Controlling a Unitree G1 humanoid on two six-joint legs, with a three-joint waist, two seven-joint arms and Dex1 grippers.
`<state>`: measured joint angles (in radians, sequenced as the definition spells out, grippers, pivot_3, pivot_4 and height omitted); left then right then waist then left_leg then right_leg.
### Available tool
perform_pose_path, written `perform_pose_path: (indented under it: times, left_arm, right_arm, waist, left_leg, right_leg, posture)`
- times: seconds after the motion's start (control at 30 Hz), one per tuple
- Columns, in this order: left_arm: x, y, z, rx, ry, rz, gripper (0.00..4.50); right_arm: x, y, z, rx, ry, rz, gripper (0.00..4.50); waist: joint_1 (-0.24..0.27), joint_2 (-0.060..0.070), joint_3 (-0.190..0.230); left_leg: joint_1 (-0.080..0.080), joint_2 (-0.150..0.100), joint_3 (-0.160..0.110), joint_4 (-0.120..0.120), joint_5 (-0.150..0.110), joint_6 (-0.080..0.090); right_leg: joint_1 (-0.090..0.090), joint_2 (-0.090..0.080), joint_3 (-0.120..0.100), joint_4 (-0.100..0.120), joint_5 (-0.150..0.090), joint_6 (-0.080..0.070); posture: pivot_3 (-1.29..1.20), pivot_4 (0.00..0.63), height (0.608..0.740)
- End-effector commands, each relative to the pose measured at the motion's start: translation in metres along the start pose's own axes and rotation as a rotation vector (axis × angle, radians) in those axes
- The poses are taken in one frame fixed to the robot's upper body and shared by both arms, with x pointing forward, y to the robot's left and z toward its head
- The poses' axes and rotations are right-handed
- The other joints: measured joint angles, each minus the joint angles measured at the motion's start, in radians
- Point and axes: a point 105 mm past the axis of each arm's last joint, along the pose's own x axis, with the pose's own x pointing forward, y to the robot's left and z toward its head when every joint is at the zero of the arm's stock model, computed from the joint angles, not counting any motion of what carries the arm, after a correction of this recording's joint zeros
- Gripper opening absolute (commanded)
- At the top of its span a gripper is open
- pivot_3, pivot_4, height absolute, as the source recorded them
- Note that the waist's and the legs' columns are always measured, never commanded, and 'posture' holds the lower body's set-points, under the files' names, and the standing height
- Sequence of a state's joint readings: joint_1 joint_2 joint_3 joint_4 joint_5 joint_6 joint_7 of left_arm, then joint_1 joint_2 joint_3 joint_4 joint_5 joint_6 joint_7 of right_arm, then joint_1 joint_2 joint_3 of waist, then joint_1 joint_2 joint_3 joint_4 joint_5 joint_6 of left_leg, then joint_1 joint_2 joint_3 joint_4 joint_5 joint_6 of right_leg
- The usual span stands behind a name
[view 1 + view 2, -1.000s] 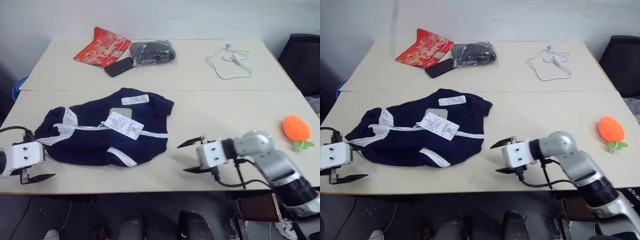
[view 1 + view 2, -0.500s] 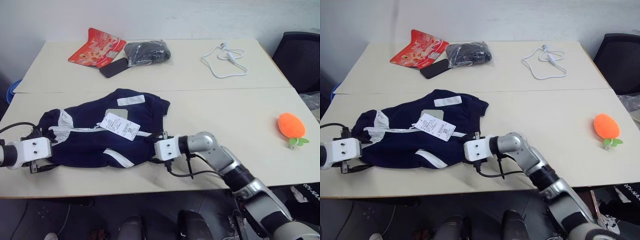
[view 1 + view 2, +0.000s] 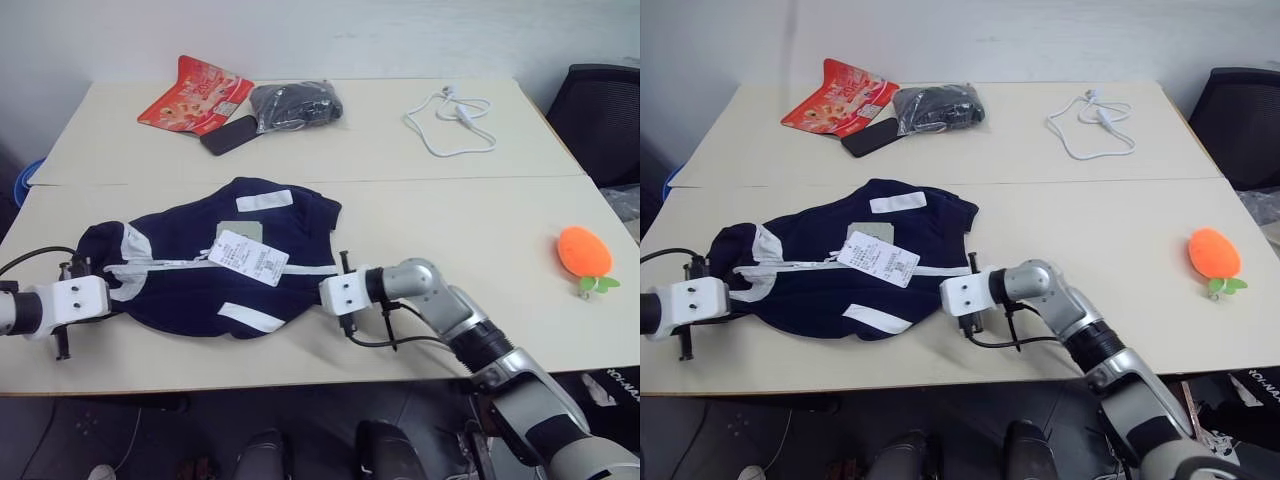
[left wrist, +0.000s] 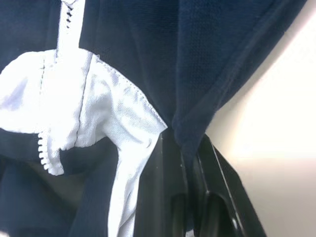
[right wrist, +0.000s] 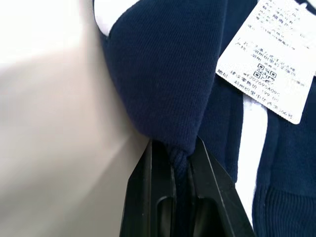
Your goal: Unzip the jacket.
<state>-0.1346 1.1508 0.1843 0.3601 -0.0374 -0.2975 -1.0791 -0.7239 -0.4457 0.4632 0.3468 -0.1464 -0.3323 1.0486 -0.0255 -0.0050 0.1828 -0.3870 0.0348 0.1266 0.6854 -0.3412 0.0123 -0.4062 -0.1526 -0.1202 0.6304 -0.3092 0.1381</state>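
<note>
I see the jacket (image 3: 220, 265) crumpled on the near table (image 3: 470, 225), navy knit with white stripe patches, a toothed white zipper (image 4: 61, 29) and a paper tag (image 3: 250, 257). Left gripper (image 4: 186, 153) pinches a fold at its left edge; right gripper (image 5: 174, 153) pinches a rounded ribbed fold at its right edge. Both jaws are clamped on fabric.

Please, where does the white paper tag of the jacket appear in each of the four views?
Left eye view: white paper tag lies centre-left, on the navy-blue fabric jacket.
Right eye view: same spot.
Left wrist view: not in it.
Right wrist view: upper right corner.
Shared landmark: the jacket.
</note>
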Motion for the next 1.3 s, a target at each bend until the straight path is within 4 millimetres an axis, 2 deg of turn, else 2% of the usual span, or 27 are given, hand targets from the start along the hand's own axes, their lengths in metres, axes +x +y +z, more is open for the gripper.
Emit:
perform_pose_path:
  times: [0.03, 0.13, 0.27, 0.33, 0.57, 0.63, 0.73, 0.83, 1.0, 1.23, 1.3]
  left_arm:
    - [0.019, -0.004, 0.035, 0.008, -0.108, -0.03, 0.02]
    - [0.04, -0.014, 0.075, 0.045, -0.213, -0.079, 0.02]
    - [0.061, -0.026, 0.114, 0.121, -0.298, -0.13, 0.02]
    - [0.078, -0.029, 0.14, 0.159, -0.363, -0.144, 0.02]
    - [0.118, -0.032, 0.198, 0.252, -0.493, -0.184, 0.02]
    - [0.124, -0.034, 0.207, 0.27, -0.515, -0.192, 0.02]
    - [0.125, -0.04, 0.207, 0.303, -0.505, -0.215, 0.02]
    - [0.117, -0.044, 0.19, 0.306, -0.446, -0.229, 0.02]
    - [0.1, -0.06, 0.155, 0.256, -0.328, -0.248, 0.02]
    - [0.097, -0.057, 0.147, 0.118, -0.305, -0.166, 0.02]
    - [0.099, -0.057, 0.147, 0.096, -0.31, -0.161, 0.5]
  right_arm:
    - [-0.049, 0.008, -0.032, 0.058, 0.127, 0.02, 0.0]
    - [-0.09, 0.014, -0.046, 0.102, 0.211, 0.023, 0.0]
    - [-0.135, 0.029, -0.06, 0.146, 0.325, 0.04, 0.0]
    - [-0.159, 0.038, -0.064, 0.193, 0.381, 0.042, 0.0]
    - [-0.214, 0.069, -0.065, 0.333, 0.509, 0.059, 0.0]
    - [-0.22, 0.076, -0.062, 0.352, 0.517, 0.06, 0.0]
    - [-0.211, 0.073, -0.054, 0.365, 0.465, 0.013, 0.0]
    - [-0.195, 0.064, -0.047, 0.36, 0.402, -0.04, 0.0]
    - [-0.183, 0.056, -0.053, 0.32, 0.389, -0.081, 0.0]
    - [-0.18, 0.058, -0.057, 0.324, 0.381, -0.076, 0.0]
    - [-0.181, 0.061, -0.056, 0.349, 0.378, -0.053, 0.56]
  waist:
    - [0.009, 0.0, 0.0]
    - [0.029, 0.0, 0.0]
    - [0.043, 0.0, 0.0]
    - [0.048, 0.0, 0.0]
    - [0.054, 0.001, -0.001]
    - [0.053, 0.001, -0.001]
    - [0.045, 0.0, -0.001]
    - [0.032, 0.001, -0.001]
    - [0.023, 0.001, -0.001]
    - [0.025, 0.001, -0.001]
    - [0.025, 0.001, -0.002]
  left_leg:
    - [0.0, 0.0, -0.001, 0.0, 0.0, 0.0]
    - [0.0, -0.002, -0.003, 0.004, -0.001, 0.003]
    - [0.0, -0.002, -0.005, 0.01, -0.004, 0.005]
    - [0.0, -0.002, -0.005, 0.011, -0.004, 0.005]
    - [0.0, -0.002, -0.007, 0.013, -0.005, 0.006]
    - [0.0, -0.002, -0.007, 0.014, -0.005, 0.006]
    - [0.0, -0.002, -0.007, 0.013, -0.005, 0.006]
    - [0.001, 0.0, -0.007, 0.013, -0.005, 0.005]
    - [0.001, 0.001, -0.007, 0.012, -0.005, 0.005]
    - [0.002, 0.002, -0.007, 0.013, -0.005, 0.005]
    - [0.002, 0.002, -0.007, 0.013, -0.005, 0.005]
  right_leg:
    - [0.001, 0.0, 0.0, 0.0, 0.0, 0.0]
    - [0.004, -0.001, 0.0, -0.001, 0.0, 0.0]
    - [0.01, -0.002, -0.001, -0.003, 0.0, 0.0]
    - [0.01, -0.001, -0.001, -0.002, 0.0, 0.0]
    - [0.013, -0.001, -0.004, -0.003, 0.001, 0.001]
    - [0.013, -0.001, -0.004, -0.004, 0.001, 0.001]
    - [0.013, -0.001, -0.004, -0.004, 0.001, 0.001]
    - [0.013, 0.001, -0.003, -0.004, 0.001, 0.001]
    - [0.013, 0.001, -0.003, -0.004, 0.001, 0.001]
    - [0.013, 0.001, -0.002, -0.004, 0.001, 0.001]
    - [0.013, 0.001, -0.002, -0.004, 0.001, 0.001]
  posture:
    - [0.0, 0.15, 0.74]
    - [0.0, 0.15, 0.74]
    - [0.0, 0.15, 0.74]
    - [0.0, 0.15, 0.74]
    - [0.0, 0.15, 0.74]
    - [0.0, 0.15, 0.74]
    - [0.0, 0.15, 0.74]
    - [0.0, 0.15, 0.74]
    - [0.0, 0.15, 0.74]
    - [0.0, 0.15, 0.74]
    - [0.0, 0.15, 0.74]
